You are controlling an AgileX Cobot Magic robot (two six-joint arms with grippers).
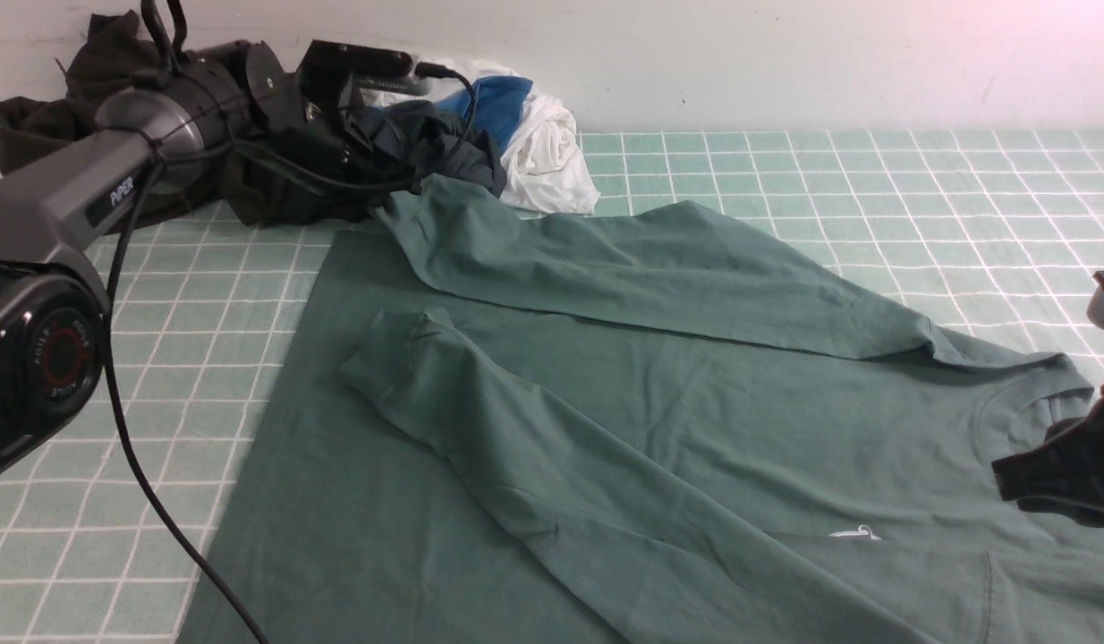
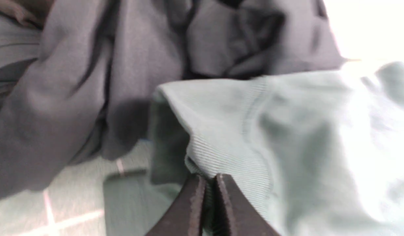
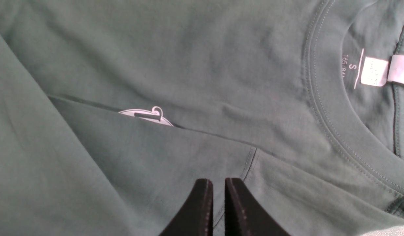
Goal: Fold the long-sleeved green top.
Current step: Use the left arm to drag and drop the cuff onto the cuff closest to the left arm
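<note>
— What is seen at the far side?

— A plain white wall (image 1: pixel 785 54) is seen across the whole width. A faint pink cast is noted toward its right end, and a small dark mark is made out there.

— And what is found below it?

— A flat surface (image 1: pixel 874 179) is met at the wall's foot and is carried toward the near edge. It is covered in pale green squares, divided by thin white lines into a regular grid.

— How is the scene lit?

— It is lit softly and evenly. Only faint shadows are cast, and the wall is rendered brighter than the surface.
</note>
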